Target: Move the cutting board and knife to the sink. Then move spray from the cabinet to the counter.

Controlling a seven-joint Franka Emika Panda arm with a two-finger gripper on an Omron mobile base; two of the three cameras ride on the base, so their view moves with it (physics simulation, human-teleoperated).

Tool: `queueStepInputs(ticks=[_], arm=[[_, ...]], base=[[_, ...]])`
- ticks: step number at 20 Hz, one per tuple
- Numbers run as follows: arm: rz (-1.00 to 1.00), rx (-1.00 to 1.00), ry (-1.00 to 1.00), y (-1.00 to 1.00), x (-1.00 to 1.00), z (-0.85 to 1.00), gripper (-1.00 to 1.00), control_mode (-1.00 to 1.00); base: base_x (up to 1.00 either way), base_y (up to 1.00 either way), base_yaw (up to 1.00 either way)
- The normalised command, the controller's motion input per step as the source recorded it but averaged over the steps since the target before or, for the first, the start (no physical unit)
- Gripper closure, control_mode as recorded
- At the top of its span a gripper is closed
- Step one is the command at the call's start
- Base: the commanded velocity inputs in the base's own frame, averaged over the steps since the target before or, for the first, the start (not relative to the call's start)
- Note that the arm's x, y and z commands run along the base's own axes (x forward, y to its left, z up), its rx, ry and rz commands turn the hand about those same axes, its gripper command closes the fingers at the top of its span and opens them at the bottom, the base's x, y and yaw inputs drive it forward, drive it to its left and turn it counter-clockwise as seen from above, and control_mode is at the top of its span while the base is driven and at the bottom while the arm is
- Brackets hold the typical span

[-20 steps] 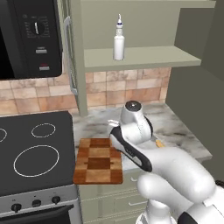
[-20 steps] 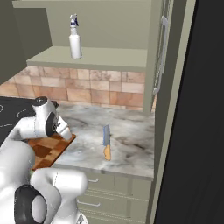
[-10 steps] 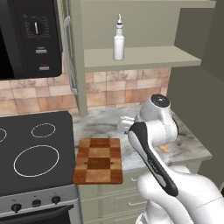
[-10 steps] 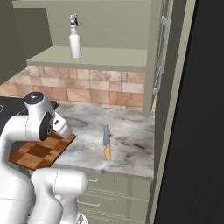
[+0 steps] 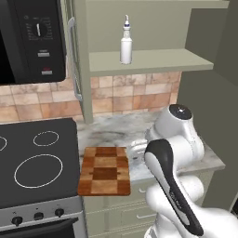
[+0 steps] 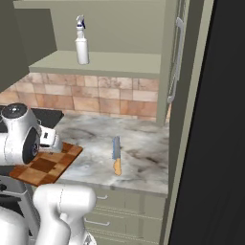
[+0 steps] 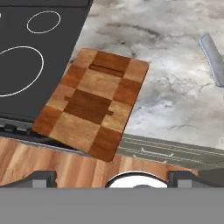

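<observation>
The checkered wooden cutting board (image 5: 104,170) (image 7: 94,103) lies on the marbled counter (image 5: 116,130), overhanging its front edge beside the stovetop. To its right lies the knife (image 6: 116,155), orange handle toward the front; its blade (image 7: 213,59) shows at the hand view's right edge. My gripper (image 7: 111,178) hovers over the counter's front edge and looks down on the board, open, with nothing between its fingertips (image 7: 39,178). The white spray (image 5: 125,44) (image 6: 82,40) stands upright on the open cabinet shelf (image 5: 148,60). The sink is out of view.
A black stovetop (image 5: 37,158) adjoins the board on the left, with a black microwave (image 5: 28,37) above it. The cabinet door with its long silver handle (image 6: 177,52) stands open at the right. My white arm (image 5: 172,153) hides part of the counter.
My arm has swung rightward in the left base view and its upper part has turned. Board, knife and spray have stayed put, and the gripper has stayed open.
</observation>
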Motion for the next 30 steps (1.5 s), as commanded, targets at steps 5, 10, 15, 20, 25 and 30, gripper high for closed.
queueStepInputs(ticks=[5,10,15,20,25,30], arm=[[0.3,-0.37,-0.1,0.41,-0.86,0.28,-1.0,-1.0],[0.24,-0.4,-0.12,0.37,-0.84,0.25,-1.0,-1.0],[0.24,-0.34,-0.24,0.09,-0.87,0.03,-1.0,-1.0],[0.16,-0.19,-0.29,0.01,-0.47,-0.01,-1.0,-1.0],[0.01,-0.18,-0.26,0.0,0.05,-0.15,-1.0,-1.0],[0.0,-0.21,-0.22,-0.01,0.23,-0.4,-1.0,-1.0]], base=[[0.0,0.0,0.0],[0.0,0.0,0.0],[0.0,0.0,0.0],[0.0,0.0,0.0],[0.0,0.0,0.0],[0.0,0.0,0.0]])
